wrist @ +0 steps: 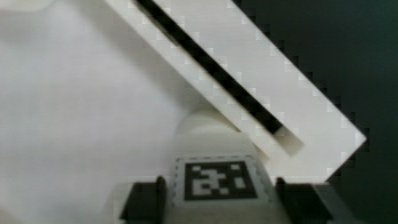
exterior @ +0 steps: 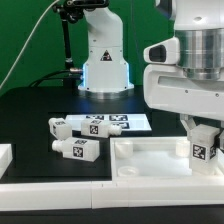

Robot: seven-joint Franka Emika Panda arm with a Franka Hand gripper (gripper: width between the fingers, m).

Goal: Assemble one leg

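Observation:
My gripper (exterior: 203,135) is shut on a leg (exterior: 204,152), a small white post with a black-and-white tag on its side. It holds the leg upright over the near-right corner of the large white panel (exterior: 150,160), at the exterior view's right. I cannot tell whether the leg's lower end touches the panel. In the wrist view the leg (wrist: 217,170) sits between the dark fingers (wrist: 151,203), pointing at the panel's flat face (wrist: 89,100) beside its raised rim (wrist: 249,85). Three more legs lie loose on the black table: one (exterior: 60,127), another (exterior: 78,149), a third (exterior: 93,125).
The marker board (exterior: 128,122) lies behind the loose legs. The robot's white base (exterior: 103,60) stands at the back. A white block (exterior: 5,156) sits at the exterior view's left edge, and a long white rail (exterior: 60,190) runs along the front.

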